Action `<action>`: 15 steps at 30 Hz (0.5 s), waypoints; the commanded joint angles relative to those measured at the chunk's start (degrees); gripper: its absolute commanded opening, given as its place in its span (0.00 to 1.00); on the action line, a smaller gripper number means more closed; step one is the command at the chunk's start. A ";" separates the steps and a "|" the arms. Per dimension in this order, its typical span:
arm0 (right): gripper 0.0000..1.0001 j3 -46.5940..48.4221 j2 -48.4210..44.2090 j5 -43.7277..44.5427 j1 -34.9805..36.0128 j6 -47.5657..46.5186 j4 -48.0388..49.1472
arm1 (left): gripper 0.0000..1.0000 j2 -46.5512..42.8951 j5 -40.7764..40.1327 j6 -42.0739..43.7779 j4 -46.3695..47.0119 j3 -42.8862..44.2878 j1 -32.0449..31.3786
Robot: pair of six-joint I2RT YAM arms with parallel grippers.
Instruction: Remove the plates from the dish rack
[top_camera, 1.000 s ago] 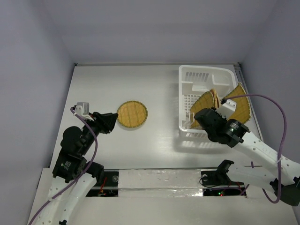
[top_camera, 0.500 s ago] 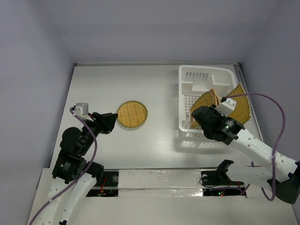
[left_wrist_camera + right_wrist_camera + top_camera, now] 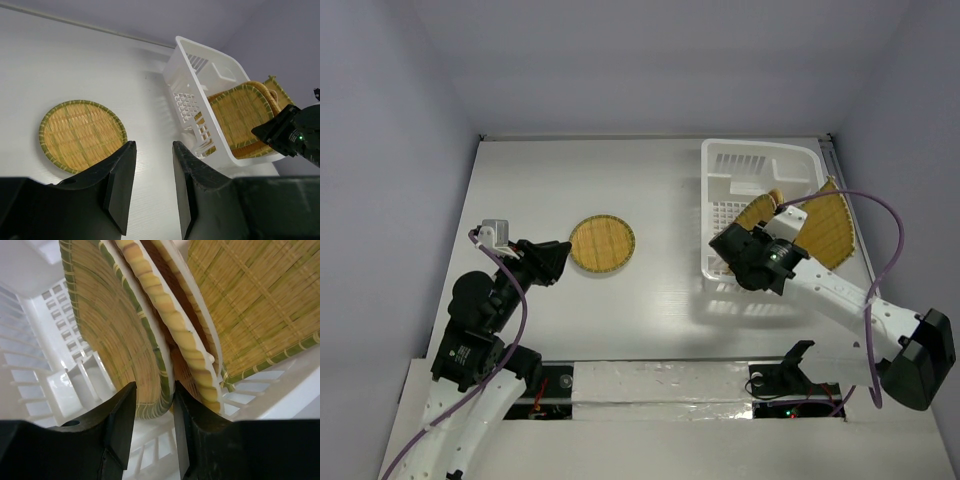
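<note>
The white dish rack [image 3: 760, 147] stands at the back right. Round woven plates [image 3: 755, 212] stand on edge in it, and a larger square plate [image 3: 825, 225] leans at its right side. My right gripper [image 3: 732, 240] is down inside the rack at its near end. In the right wrist view the gripper [image 3: 155, 390] is open, its jaws on either side of the lower rim of the front round plate [image 3: 115, 330]. Another plate [image 3: 160, 305] and the square plate [image 3: 260, 305] stand behind. A round plate [image 3: 602, 243] lies flat on the table. My left gripper [image 3: 560, 255] is open and empty beside it.
The left wrist view shows the flat plate [image 3: 82, 135] left of the gripper [image 3: 153, 150], with the rack [image 3: 200, 50] and its plates [image 3: 240, 117] to the right. White walls enclose the table. The rack's slotted floor [image 3: 40, 385] lies under the right fingers.
My right gripper has moved left and forward into the rack, down to the front round plate's rim. The left arm and the flat plate have not moved.
</note>
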 commanded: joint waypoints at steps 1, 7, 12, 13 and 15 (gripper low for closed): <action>0.41 2.21 2.46 4.76 -0.39 2.75 -1.05 | 0.32 0.31 -0.26 -0.04 1.50 0.06 -0.32; 0.29 3.53 4.40 5.55 -0.39 3.28 -1.93 | 0.33 0.22 0.00 -0.13 1.41 0.06 -0.32; 0.13 3.44 3.00 6.08 -0.39 0.48 -1.05 | 0.32 0.13 0.18 -0.13 1.41 0.06 -0.32; 0.10 3.62 2.82 6.08 -0.39 -0.05 -1.05 | 0.32 0.13 0.09 -0.13 1.50 -0.03 -0.32; 0.06 4.32 2.04 5.56 -0.39 -3.28 -0.09 | 0.32 0.13 0.18 -0.22 1.50 -0.03 -0.32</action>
